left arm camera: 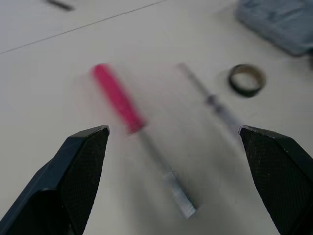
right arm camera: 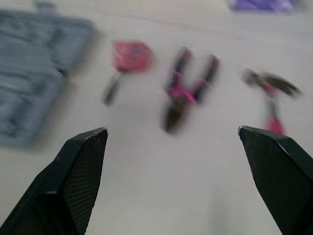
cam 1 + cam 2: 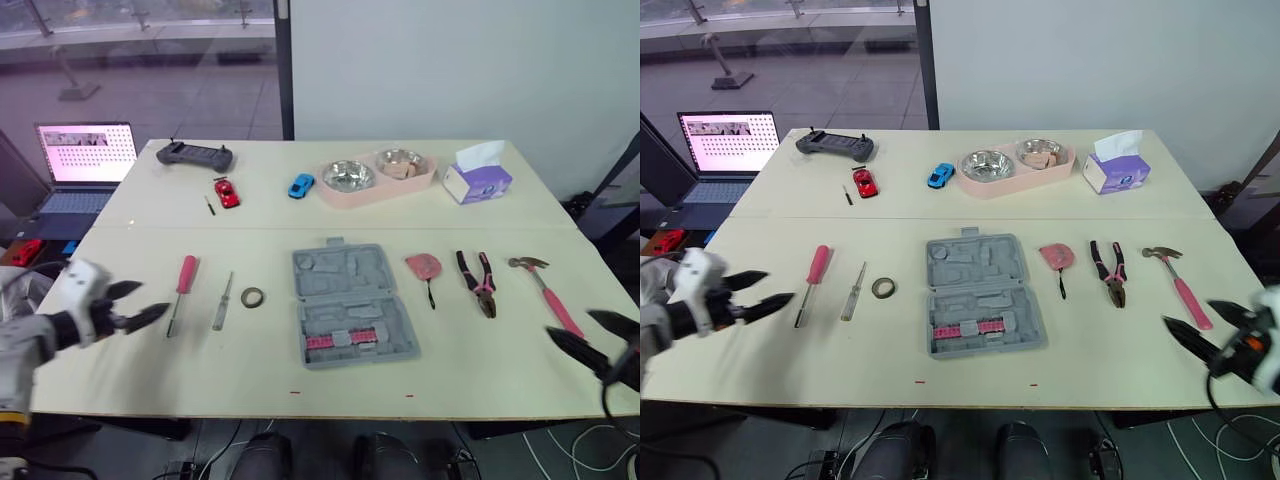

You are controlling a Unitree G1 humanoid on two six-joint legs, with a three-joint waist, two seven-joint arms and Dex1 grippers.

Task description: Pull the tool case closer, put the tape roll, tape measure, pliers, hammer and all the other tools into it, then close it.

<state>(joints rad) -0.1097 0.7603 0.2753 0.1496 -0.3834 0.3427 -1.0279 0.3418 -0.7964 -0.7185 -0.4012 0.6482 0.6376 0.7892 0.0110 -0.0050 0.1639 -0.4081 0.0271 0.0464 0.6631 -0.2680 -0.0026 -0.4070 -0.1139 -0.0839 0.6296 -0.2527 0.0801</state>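
The left gripper [image 3: 150, 300] is spread wide and empty, hovering just short of the red-handled screwdriver [image 3: 186, 275]; the right gripper [image 3: 1188, 313], equally spread and empty, hangs near the pink-handled hammer [image 3: 1180, 288]. Between them the open grey plastic tool case [image 3: 348, 305] lies, well apart from both. Pulling it closer looks like the pending step: the grippers must reach its left and right sides.

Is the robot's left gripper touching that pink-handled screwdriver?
Apart. In the left wrist view, the left gripper's open fingers flank the pink-handled screwdriver, which lies on the table, with bare tabletop showing between it and each finger.
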